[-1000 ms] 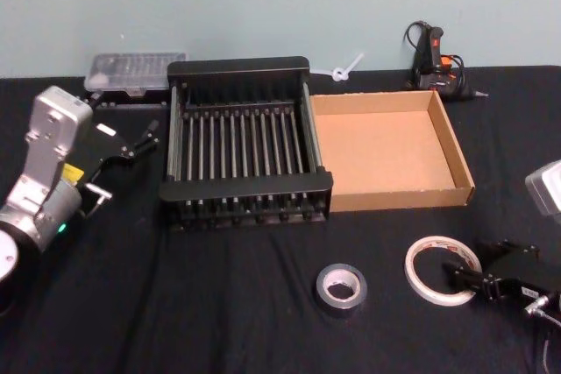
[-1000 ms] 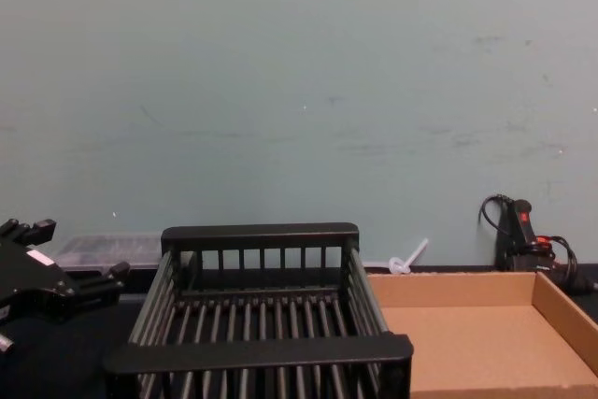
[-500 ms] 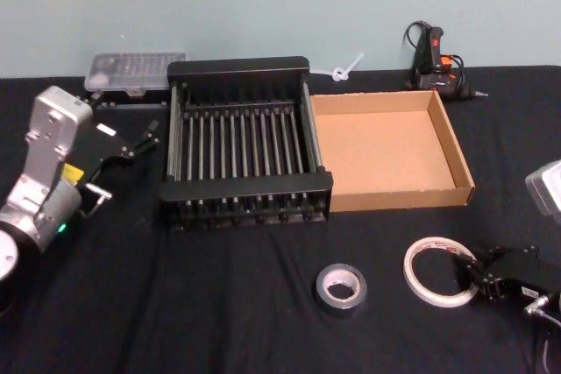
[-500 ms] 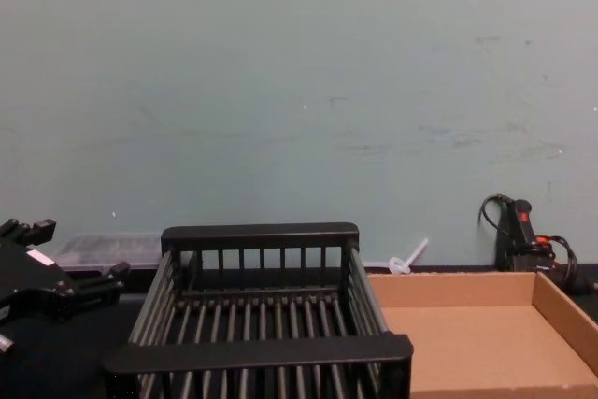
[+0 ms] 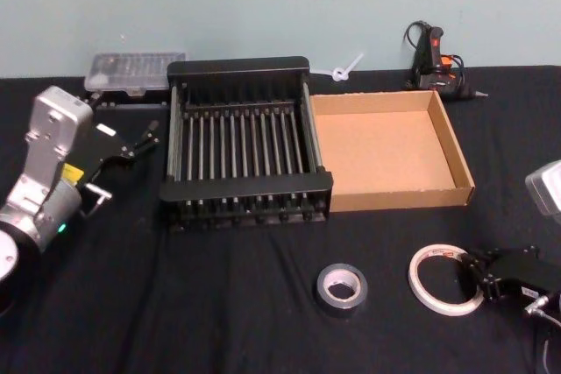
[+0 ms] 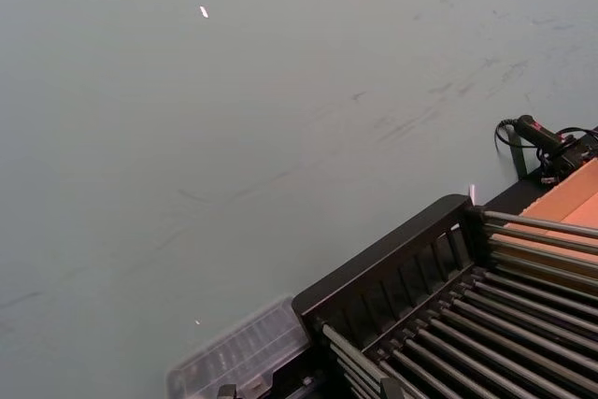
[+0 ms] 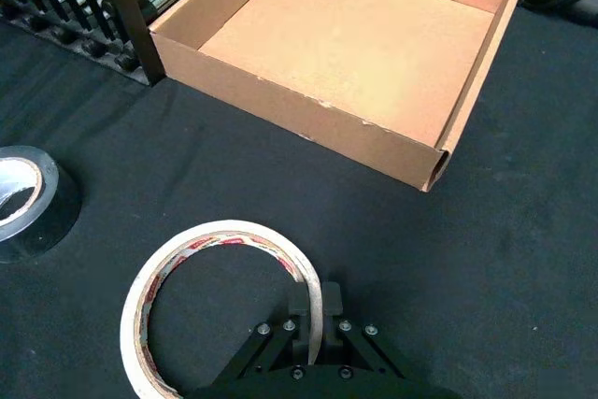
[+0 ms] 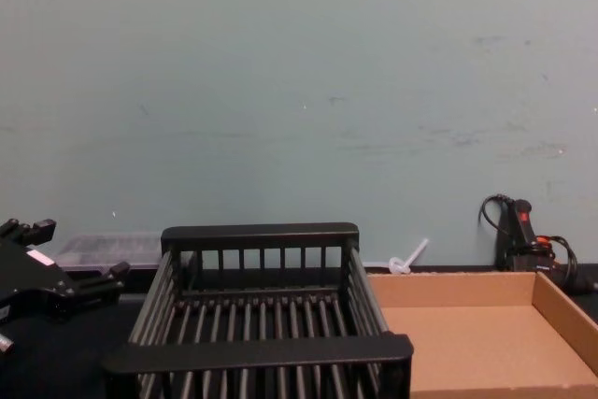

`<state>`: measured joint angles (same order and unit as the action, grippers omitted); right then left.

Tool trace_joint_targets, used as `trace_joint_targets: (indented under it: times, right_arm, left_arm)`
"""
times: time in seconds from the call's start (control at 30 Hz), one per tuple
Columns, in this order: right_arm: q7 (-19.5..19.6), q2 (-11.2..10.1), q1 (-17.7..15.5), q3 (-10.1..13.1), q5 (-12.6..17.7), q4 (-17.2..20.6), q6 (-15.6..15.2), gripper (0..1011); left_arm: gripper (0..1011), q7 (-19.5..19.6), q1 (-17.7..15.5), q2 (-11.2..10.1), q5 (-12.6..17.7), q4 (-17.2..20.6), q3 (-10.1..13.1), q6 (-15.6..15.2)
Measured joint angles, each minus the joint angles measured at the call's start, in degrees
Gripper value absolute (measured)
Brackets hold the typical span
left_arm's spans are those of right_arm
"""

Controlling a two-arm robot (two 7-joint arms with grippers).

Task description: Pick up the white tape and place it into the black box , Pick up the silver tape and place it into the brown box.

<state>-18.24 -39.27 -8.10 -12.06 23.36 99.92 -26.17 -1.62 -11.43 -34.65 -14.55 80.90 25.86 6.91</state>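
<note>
Two fingers (image 7: 329,298) astride white tape (image 7: 177,263) rim.

The white tape (image 5: 444,279), a thin ring with red marks inside, is seen at the near right, its right rim pinched between black fingers. The silver tape (image 5: 341,289) lies flat to its left. Farther back, the black box (image 5: 244,188) and the brown box (image 5: 404,194) are set touching, side by side.
</note>
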Motion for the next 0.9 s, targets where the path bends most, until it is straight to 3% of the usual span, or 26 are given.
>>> trace_joint_targets:
  times: [0.6, 0.9]
  right_arm:
    - [-1.0, 0.6, 0.4, 1.6, 0.4, 2.0, 1.1, 90]
    - [-0.5, 2.6, 5.2, 0.9, 0.4, 1.3, 1.6, 90]
  left_arm:
    - [1002, 0.0, 0.0, 0.0, 0.0, 0.0, 0.0, 0.0]
    - [1001, 0.0, 0.0, 0.0, 0.0, 0.0, 0.0, 0.0]
